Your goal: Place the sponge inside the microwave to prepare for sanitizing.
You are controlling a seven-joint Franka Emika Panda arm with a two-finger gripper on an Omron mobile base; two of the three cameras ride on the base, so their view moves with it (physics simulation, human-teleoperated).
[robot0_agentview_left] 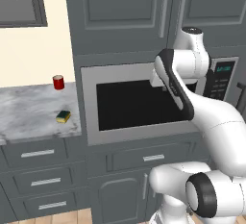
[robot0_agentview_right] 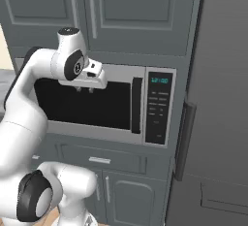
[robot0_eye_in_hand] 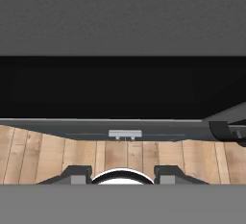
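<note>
The sponge [robot0_agentview_left: 63, 117], yellow with a dark green top, lies on the marble counter [robot0_agentview_left: 29, 115] left of the microwave [robot0_agentview_left: 134, 105]. The microwave's black glass door [robot0_agentview_right: 87, 104] is closed, with its dark vertical handle [robot0_agentview_right: 137, 104] and keypad panel [robot0_agentview_right: 159, 108] to the right. My gripper [robot0_agentview_right: 84, 90] hangs in front of the door's upper part and points down, far to the right of the sponge. In the hand view its fingertips [robot0_eye_in_hand: 77, 172] stand apart around the gripper [robot0_eye_in_hand: 122, 172], with nothing between them, and the dark door glass [robot0_eye_in_hand: 120, 88] spans the picture.
A small red can [robot0_agentview_left: 58, 81] stands at the back of the counter. Grey cabinet doors rise above the microwave, and a drawer with a metal handle [robot0_eye_in_hand: 125, 133] sits below it. A tall grey panel [robot0_agentview_right: 218, 99] stands to the right. Wooden floor [robot0_eye_in_hand: 48, 153] lies below.
</note>
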